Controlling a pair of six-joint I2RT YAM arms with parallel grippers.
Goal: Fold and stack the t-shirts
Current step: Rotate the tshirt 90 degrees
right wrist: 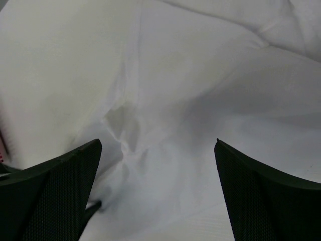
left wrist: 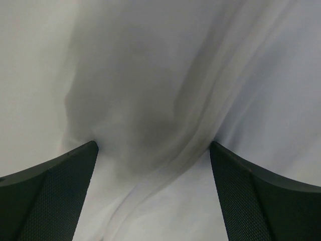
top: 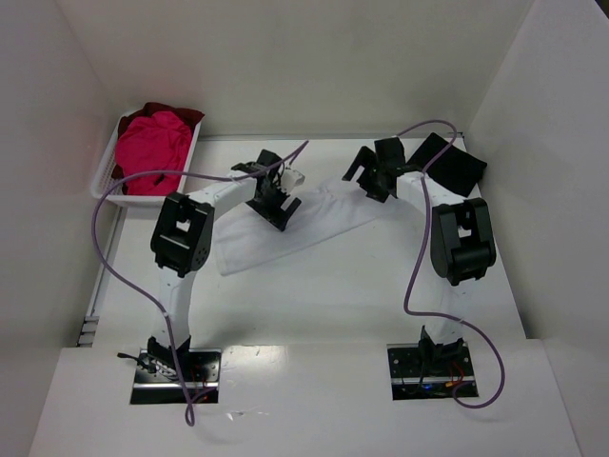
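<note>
Two grippers hang over the white t-shirt (top: 319, 221), which lies as a long, loosely folded band running diagonally across the middle of the table (top: 333, 305). We see the left gripper (top: 279, 214) above the middle of the band. In its wrist view its fingers (left wrist: 50, 191) stand wide apart and released, with only rumpled white cloth below and nothing pinched between them. The right gripper (top: 373, 183) is over the band's far right end. Its fingers (right wrist: 55, 186) are likewise spread and empty, above a small pucker in the fabric. We cannot tell from either wrist view whether the fingertips touch the cloth. The black t-shirt (top: 455, 164) lies flat at the far right of the table, near the right arm. At the far left, the white slatted basket (top: 107, 181) holds the bright pink t-shirt (top: 152, 152), with the dark red t-shirt (top: 181, 114) showing behind it.
</note>
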